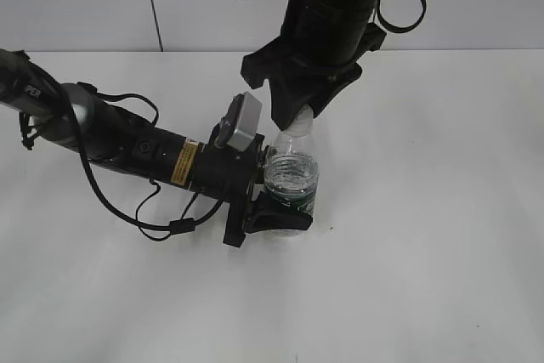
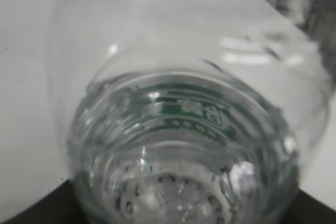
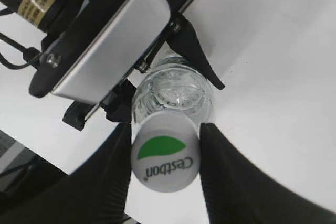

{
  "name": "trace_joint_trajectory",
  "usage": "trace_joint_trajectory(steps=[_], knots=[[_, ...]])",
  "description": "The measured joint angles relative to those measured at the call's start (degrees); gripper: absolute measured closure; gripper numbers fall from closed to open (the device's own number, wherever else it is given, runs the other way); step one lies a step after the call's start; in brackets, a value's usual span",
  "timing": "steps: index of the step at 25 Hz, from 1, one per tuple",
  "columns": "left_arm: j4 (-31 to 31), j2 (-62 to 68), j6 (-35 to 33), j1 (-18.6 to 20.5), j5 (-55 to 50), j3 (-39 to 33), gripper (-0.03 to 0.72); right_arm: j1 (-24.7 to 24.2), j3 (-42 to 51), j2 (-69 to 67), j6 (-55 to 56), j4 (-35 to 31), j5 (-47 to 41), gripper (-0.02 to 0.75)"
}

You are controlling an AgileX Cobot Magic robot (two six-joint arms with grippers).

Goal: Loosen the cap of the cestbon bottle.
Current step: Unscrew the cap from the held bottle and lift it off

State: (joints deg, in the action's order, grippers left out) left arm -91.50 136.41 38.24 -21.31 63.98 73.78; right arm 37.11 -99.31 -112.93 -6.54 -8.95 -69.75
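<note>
The left claw [image 1: 285, 210], reaching in from the surface's [image 1: 442, 235] left edge, clamps the lower body of the upright water bottle [image 1: 291, 178] near the middle of the surface, while the right claw [image 3: 165, 153], coming down from above, pinches its white cap [image 3: 164, 157].

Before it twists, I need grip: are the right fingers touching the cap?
Touching. The right wrist view shows both fingers pressed against the cap's sides, no gap.

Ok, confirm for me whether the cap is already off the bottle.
No, the right wrist view shows the white cap sitting on the neck of the cestbon bottle, between the right gripper's two fingers.
</note>
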Motion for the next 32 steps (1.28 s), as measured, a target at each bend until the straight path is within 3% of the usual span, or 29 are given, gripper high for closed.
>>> trace_joint_trajectory(steps=[16,32], knots=[[0.0,0.0,0.0,0.0,0.0,0.0,0.280,0.0,0.0,0.1,-35.3,0.1,0.2,0.435],[-0.4,0.0,0.2,-0.1,-0.3,0.1,0.280,0.5,0.0,0.1,-36.3,3.2,0.2,0.436]])
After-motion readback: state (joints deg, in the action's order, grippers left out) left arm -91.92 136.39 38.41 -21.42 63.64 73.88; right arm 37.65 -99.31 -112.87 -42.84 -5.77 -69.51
